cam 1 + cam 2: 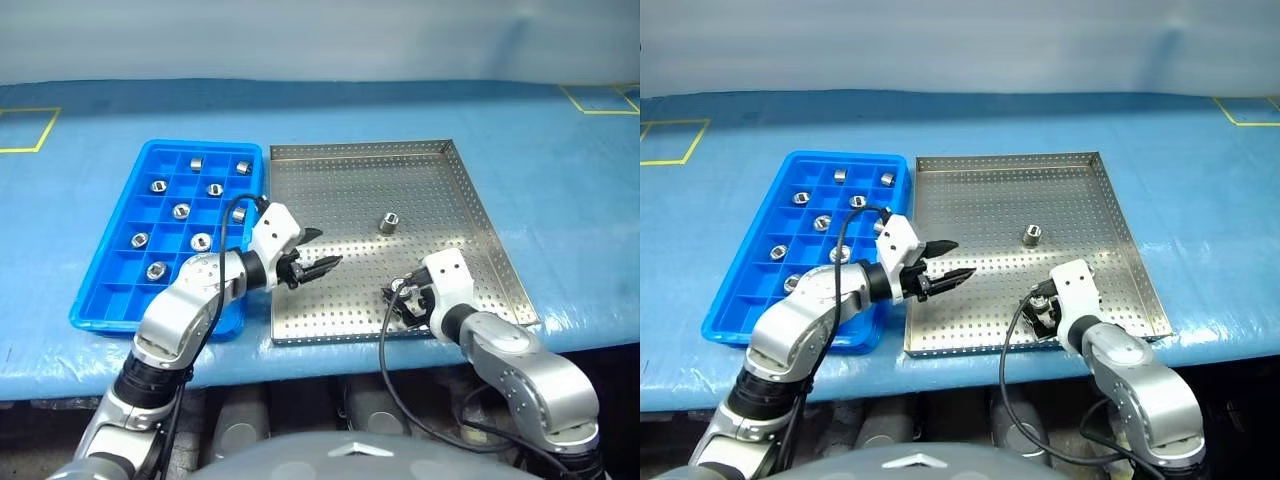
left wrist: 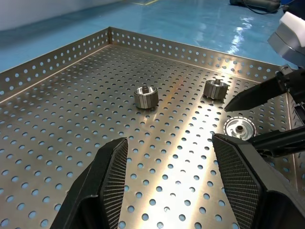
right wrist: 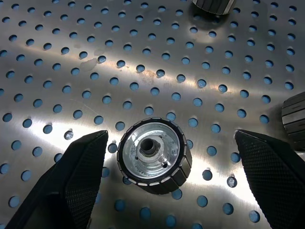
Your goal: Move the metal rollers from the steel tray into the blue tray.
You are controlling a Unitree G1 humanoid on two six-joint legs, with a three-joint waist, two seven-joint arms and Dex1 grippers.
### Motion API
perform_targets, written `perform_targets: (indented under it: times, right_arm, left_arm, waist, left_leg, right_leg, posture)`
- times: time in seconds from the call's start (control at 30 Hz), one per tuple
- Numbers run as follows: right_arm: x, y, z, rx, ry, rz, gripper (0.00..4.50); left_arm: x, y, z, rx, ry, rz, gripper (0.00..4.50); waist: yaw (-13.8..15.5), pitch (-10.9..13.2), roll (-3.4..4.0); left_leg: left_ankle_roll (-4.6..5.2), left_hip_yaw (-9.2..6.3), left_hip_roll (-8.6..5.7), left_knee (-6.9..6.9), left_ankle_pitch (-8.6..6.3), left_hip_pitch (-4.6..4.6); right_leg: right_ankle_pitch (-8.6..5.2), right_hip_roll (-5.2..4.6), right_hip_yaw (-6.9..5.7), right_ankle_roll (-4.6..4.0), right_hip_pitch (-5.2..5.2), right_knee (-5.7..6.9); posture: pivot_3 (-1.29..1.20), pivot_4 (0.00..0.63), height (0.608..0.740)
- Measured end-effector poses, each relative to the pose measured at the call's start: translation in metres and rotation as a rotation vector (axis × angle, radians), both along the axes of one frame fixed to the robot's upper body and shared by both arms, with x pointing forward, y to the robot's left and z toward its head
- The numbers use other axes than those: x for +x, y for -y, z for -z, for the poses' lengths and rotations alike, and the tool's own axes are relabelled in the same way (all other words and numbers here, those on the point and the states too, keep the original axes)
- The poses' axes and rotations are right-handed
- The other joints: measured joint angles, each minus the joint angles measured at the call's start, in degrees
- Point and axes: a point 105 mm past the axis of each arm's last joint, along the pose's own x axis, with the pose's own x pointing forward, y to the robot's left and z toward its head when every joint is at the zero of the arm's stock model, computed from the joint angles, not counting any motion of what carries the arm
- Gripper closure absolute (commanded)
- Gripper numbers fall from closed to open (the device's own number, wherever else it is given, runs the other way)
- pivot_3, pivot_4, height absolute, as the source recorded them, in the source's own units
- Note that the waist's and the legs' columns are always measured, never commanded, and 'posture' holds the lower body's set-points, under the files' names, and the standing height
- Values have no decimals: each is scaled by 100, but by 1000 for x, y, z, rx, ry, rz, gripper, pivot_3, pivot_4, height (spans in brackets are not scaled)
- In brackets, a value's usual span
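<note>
The steel tray (image 1: 480, 215) serves as landmark: the blue tray (image 1: 112, 290) lies just beside its left rim, and nine metal rollers (image 1: 181, 210) already sit in separate compartments there, as far as I can count. On the steel tray's perforated floor, one roller (image 1: 389, 222) stands alone near the middle, toward the far rim.

The right gripper (image 3: 167, 157) hangs low over the tray's near right part, its black fingers (image 3: 71, 186) spread wide with nothing between them but a roller (image 3: 153, 155) standing on end, hollow bore facing up at the camera. That roller lies straight ahead and below, centred in the gap, so a short descent and a squeeze across its round wall should take it.

The left gripper (image 1: 312, 262) hovers over the tray's near left part, half open and empty, pointing toward the right arm. It is farther from that roller; the right arm is clearly nearer.
</note>
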Motion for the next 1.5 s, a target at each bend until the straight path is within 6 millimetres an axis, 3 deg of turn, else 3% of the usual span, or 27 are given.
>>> perform_targets:
  times: [0.27,0.47,0.7,0.9,1.07,1.3,1.5]
  right_arm:
    - [0,-1,2,2,-14,-4,2802]
    - [13,-5,-12,-9,48,-19,2797]
    - [57,-38,-75,20,310,-77,2797]
    - [83,-76,-79,48,314,-167,2797]
    - [85,-116,-83,87,325,-309,2797]
    - [76,-161,-107,189,368,-534,2797]
    - [51,-188,-82,202,229,-787,2797]
  left_arm:
    - [-13,-4,6,30,-44,53,1370]
    - [-16,-4,3,1,-48,51,1370]
    - [-19,-24,-17,-52,8,0,1370]
    - [-24,-57,-30,-41,60,-106,1370]
    - [-34,-83,-36,-10,79,-198,1370]
    - [-63,-111,-39,-20,62,-321,1370]
    - [-83,-122,-36,-21,37,-406,1370]
  waist:
    - [47,0,1]
    - [47,2,3]
    - [95,4,5]
    - [194,7,5]
    - [341,9,5]
    - [579,11,7]
    - [828,12,8]
  left_leg:
    - [0,0,0,0,0,0]
    - [0,2,1,0,0,1]
    - [0,-3,8,-8,0,1]
    - [0,3,7,-17,0,-4]
    - [0,5,11,-28,0,-8]
    - [-1,1,14,-31,0,-7]
    - [-1,-3,16,-33,0,1]
  right_leg:
    - [0,-1,0,0,0,0]
    - [0,1,1,1,-2,1]
    - [-2,8,-3,-5,-7,4]
    - [10,3,-2,-31,-13,-2]
    - [7,4,-6,-40,-21,-5]
    - [2,1,-18,-50,-18,-6]
    - [-5,1,-24,-61,-13,-3]
  posture:
    - [-45,150,740]
    - [-16,150,740]
    - [42,150,740]
    - [117,150,740]
    - [187,150,740]
    - [295,150,740]
    - [349,150,740]
